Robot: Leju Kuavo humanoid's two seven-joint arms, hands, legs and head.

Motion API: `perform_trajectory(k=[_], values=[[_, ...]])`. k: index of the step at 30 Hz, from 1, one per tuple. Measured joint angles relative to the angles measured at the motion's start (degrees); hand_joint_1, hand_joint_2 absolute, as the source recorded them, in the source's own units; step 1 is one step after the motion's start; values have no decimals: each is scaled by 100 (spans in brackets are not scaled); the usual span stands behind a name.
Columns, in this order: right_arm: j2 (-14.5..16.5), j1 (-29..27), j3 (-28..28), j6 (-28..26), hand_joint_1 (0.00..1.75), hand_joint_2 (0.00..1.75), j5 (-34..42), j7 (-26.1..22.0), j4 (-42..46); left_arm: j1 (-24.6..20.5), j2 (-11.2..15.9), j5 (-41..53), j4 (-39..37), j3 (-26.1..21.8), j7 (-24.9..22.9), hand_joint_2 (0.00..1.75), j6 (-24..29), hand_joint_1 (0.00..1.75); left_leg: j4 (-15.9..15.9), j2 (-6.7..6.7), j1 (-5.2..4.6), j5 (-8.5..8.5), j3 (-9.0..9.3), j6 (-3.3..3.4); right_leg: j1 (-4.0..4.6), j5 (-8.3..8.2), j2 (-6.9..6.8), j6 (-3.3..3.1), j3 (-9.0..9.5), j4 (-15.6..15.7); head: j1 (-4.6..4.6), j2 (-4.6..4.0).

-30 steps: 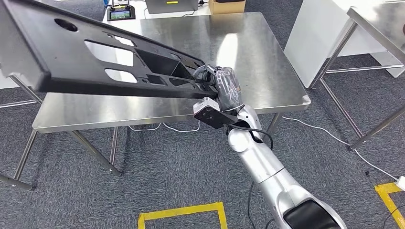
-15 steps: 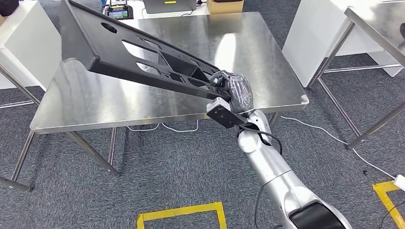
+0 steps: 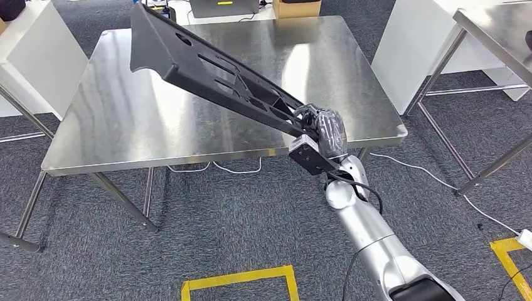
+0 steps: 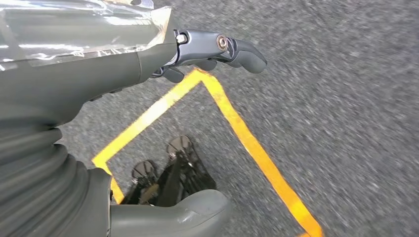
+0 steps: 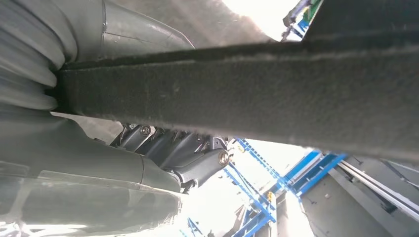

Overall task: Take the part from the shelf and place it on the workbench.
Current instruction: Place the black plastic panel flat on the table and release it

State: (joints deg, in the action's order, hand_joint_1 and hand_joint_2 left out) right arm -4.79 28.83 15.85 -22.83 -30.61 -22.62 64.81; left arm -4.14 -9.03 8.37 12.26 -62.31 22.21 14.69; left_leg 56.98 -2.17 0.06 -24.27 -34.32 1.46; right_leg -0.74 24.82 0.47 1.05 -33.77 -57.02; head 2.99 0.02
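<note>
The part [image 3: 207, 69] is a long black plastic panel with several cut-outs. My right hand [image 3: 323, 128] grips its near end at the front right of the steel workbench [image 3: 113, 132]. The panel slants up over the bench top, its far end high toward the back left. In the right wrist view the panel's dark edge [image 5: 247, 94] crosses the frame with my fingers [image 5: 173, 150] curled around it. My left hand [image 4: 148, 64] hangs over the carpet, its fingers [image 4: 232, 47] apart and holding nothing.
A second steel table [image 3: 495, 25] stands at the right with a white cabinet [image 3: 420, 44] beside it. A cardboard box [image 3: 298, 7], a laptop [image 3: 223, 6] and a controller [image 3: 157, 7] lie beyond the bench's far edge. Yellow tape [image 3: 238, 279] marks the grey carpet.
My right hand has moved right and nearer the bench's front edge. The panel has swung with it, its far end going from the left side to high over the bench's back left.
</note>
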Motion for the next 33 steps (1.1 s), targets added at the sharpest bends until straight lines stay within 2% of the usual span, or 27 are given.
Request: perform_trajectory(k=[9,12,14,15,17,19,20,21,23,24,25,28,30,31,33], values=[[-174,-297,-33,-92,175,175,-397,161,280,1,2,61,0,2,-238,175,88,0,21,0,-2,-13,-11,14,-21,-4,1,10,4,8,0,0],[-225,-346,-55,-104,175,175,-431,165,355,1,14,87,0,3,-246,175,96,0,34,0,-9,-58,-21,107,-47,-4,3,52,24,45,-2,0],[-256,-376,-67,-119,175,175,-455,166,422,2,4,104,0,6,-250,175,106,0,-133,5,28,-17,102,187,-18,11,-3,76,24,20,6,0],[-274,-386,-71,-131,175,175,-471,165,447,2,-4,108,0,7,-253,175,114,0,-226,12,46,16,182,223,-6,61,-6,76,-23,-98,9,-1],[-316,-417,-78,-157,175,175,-498,164,470,1,-20,109,0,8,-265,175,127,0,-320,24,64,38,294,251,-14,304,-13,60,-309,-677,18,-2],[-353,-476,-81,-168,175,175,-512,168,482,1,-31,109,0,8,-278,175,138,0,-310,24,72,7,321,230,-46,546,-15,84,-697,-1367,16,-2],[-369,-512,-82,-169,175,175,-517,171,488,3,-38,108,0,7,-283,175,141,0,-299,18,83,-16,333,205,-70,553,-16,129,-789,-1491,15,-2],[-382,-539,-83,-169,175,175,-520,174,497,6,-48,106,-1,7,-287,175,143,0,-274,11,104,-49,345,168,-99,459,-17,201,-754,-1371,15,-2],[-400,-565,-84,-170,175,175,-523,177,520,11,-58,103,0,6,-292,175,144,0,-164,2,153,-159,359,58,-170,131,-25,369,-413,-649,17,-2],[-404,-570,-83,-171,175,175,-524,178,531,8,-53,102,1,6,-292,175,144,0,-83,-3,159,-234,348,-6,-184,24,-22,405,-246,-333,27,-2],[-406,-576,-82,-173,175,175,-523,179,541,4,-45,102,2,7,-292,175,145,0,-16,-7,152,-298,331,-54,-190,-15,-19,380,-147,-171,26,-1],[-411,-611,-86,-182,175,175,-526,194,567,2,-39,102,0,7,-294,175,148,0,54,-9,155,-401,330,-120,-165,70,-2,157,-109,-202,-16,-1],[-416,-623,-90,-184,175,175,-533,201,592,1,-38,101,0,6,-294,175,150,0,239,70,184,-499,277,-149,-153,126,1,53,-56,-209,-26,-1],[-417,-622,-91,-184,175,175,-539,201,606,-3,-38,101,0,7,-294,175,149,0,495,125,190,-603,149,-164,-140,155,-3,4,-15,-207,-27,0],[-416,-626,-91,-184,175,175,-556,203,619,-4,-39,102,0,7,-294,175,148,0,1273,197,182,-851,-329,-170,-89,218,-15,-70,51,-206,-28,0]])
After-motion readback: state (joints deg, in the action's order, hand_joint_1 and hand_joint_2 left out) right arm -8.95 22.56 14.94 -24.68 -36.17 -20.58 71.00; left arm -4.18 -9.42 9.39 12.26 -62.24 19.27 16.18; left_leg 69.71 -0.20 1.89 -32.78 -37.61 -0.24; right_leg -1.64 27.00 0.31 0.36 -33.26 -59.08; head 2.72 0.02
